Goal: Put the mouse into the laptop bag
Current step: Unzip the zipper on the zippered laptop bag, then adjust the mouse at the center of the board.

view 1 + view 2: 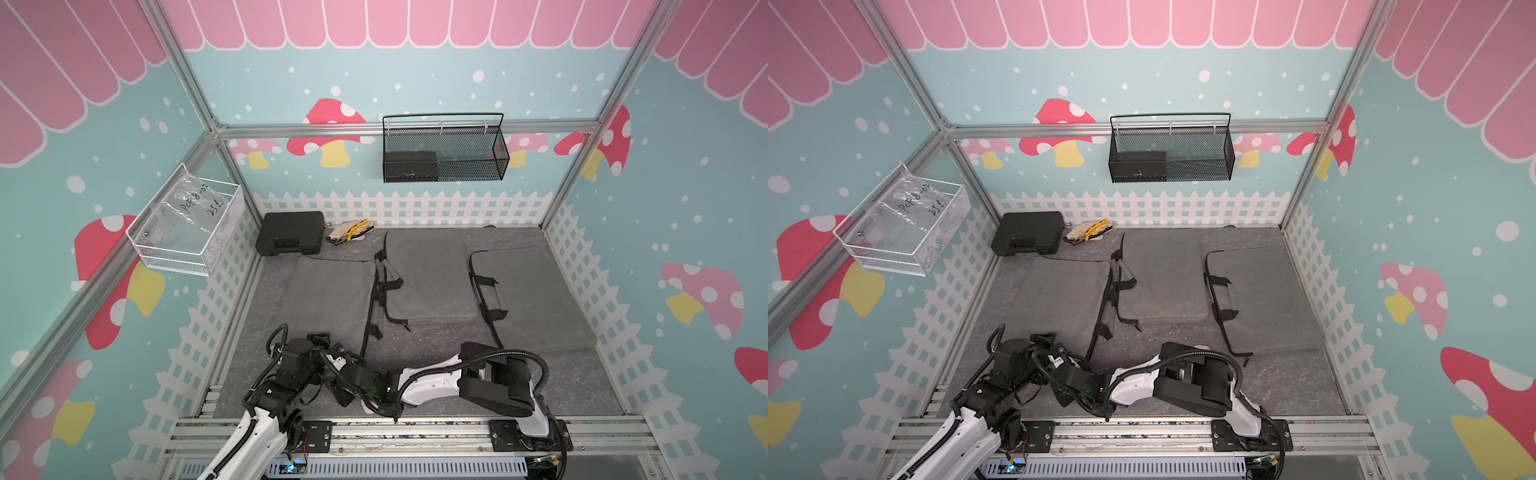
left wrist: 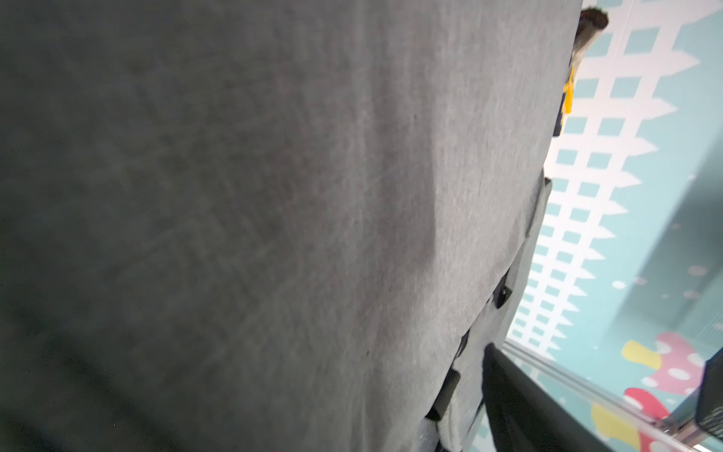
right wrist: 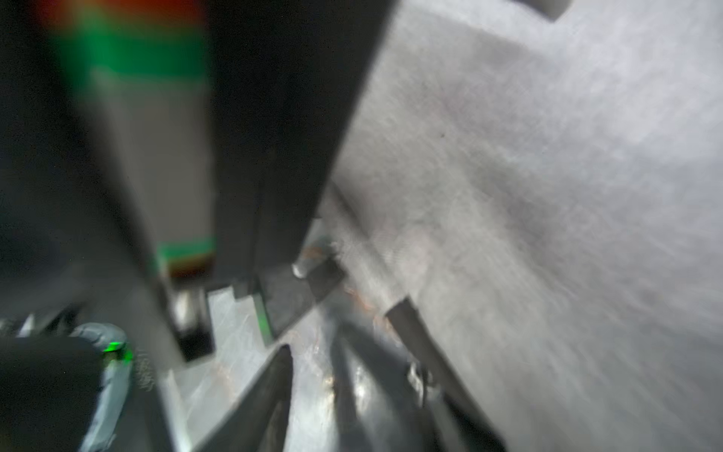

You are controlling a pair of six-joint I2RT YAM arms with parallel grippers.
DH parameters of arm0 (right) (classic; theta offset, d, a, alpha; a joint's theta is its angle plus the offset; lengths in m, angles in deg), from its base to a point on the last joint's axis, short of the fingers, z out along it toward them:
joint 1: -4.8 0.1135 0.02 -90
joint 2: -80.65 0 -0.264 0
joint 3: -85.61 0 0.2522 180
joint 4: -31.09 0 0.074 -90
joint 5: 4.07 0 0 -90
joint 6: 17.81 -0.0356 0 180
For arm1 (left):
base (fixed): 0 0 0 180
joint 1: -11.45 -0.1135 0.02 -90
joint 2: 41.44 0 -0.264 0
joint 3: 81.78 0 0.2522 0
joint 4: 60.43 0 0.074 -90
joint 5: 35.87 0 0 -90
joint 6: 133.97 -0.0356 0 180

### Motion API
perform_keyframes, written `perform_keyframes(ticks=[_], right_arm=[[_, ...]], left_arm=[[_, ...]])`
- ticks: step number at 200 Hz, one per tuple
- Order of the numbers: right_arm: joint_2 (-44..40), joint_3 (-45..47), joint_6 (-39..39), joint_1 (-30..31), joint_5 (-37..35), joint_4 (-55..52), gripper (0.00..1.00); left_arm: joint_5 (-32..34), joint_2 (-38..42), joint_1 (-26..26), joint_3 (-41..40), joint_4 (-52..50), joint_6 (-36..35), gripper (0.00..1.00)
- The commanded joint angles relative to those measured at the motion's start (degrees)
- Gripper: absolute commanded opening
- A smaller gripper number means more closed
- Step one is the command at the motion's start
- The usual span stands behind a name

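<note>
**Fig.** Bimanual rig, top + wrist views.

**Layout.** Shows three grey laptop bags flat on desk (image 1: pixel 582 386), side by side: L bag (image 1: pixel 328 299), mid bag (image 1: pixel 428 278), R bag (image 1: pixel 536 299). Black straps on each; none visibly gaping. Black case (image 1: pixel 291 239) and gloves (image 1: pixel 349 232) at far edge, irrelevant to task.

**Arms.** Both folded low at near edge. L arm (image 1: pixel 291 365): wrist cam close to L bag fabric (image 2: pixel 274 215). R arm (image 1: pixel 432 378): forearm lying across front, tip down by front rail (image 1: pixel 415 424).

**Jaws.**
- L jaws: one blurred finger in wrist view, masked by arm in both top views; almost fully open.
- R jaws: wrist view blurred, one taped finger (image 3: pixel 144 156) legible; about half open. Nothing seen gripped.

**Mouse** (image 1: pixel 1202 346). Id tentative: small pale object on desk, peeking from behind R arm's elbow, just beside R bag's near corner, mostly hidden. Not in any bag as far as visible.

**Step in hand (judged).** Pre-grasp; transfer not yet begun.

**Next move (judged).**
- Calls for unfolding R arm and clearing elbow off the mouse.
- Then descending over it w/ jaws wide and closing on its sides.
- Prob. also calls for other arm to lift a bag's mouth, since flat fabric offers no gap.
</note>
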Motion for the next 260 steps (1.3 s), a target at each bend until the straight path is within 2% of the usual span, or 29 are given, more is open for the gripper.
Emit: perform_keyframes(ticks=[1, 36, 66, 101, 143, 200, 220, 228, 241, 260], right_arm=[[-7.14, 6.86, 2.67, 0.38, 1.68, 2.73, 0.74], [-20.25, 18.62, 7.29, 0.54, 2.82, 2.79, 0.99], [-31.41, 29.63, 9.23, 0.49, 2.22, 2.98, 1.0], [-37.4, 36.32, 11.85, 0.51, 4.73, 3.97, 1.0], [-36.37, 36.87, 15.89, 0.54, 6.16, 2.71, 0.99], [-28.83, 35.52, 20.36, 0.8, -0.99, 2.02, 1.0], [-25.71, 33.69, 21.74, 0.76, -2.18, 2.14, 1.0], [-24.52, 32.84, 21.94, 0.72, -2.53, 1.85, 1.0], [-22.49, 31.56, 22.27, 0.32, -3.01, 1.59, 0.99], [-19.67, 30.0, 22.16, -0.76, -2.68, 1.55, 0.99]], left_arm=[[4.69, 1.97, 0.28, 2.99, -11.4, -4.24, 1.0], [6.59, 1.05, 0.12, 10.01, -14.78, -12.88, 1.0], [9.09, -5.73, 0.01, 18.96, -22.45, -16.06, 1.0], [6.5, -9.04, -0.05, 22.17, -17.09, -23.93, 1.0], [12.85, -6.35, -0.85, 22.45, -19.59, -28.39, 1.0], [10.82, -5.26, -7.37, 23.4, -20.92, -40.71, 1.0], [14.07, -4.46, -7.54, 21.73, -18.9, -44.28, 1.0], [18.33, -4.11, -7.54, 21.14, -18.63, -45.84, 1.0], [25.23, -3.56, -7.76, 20.75, -21.97, -42.02, 1.0], [22.03, -1.08, -7.89, 19.26, -19.6, -43.91, 1.0]])
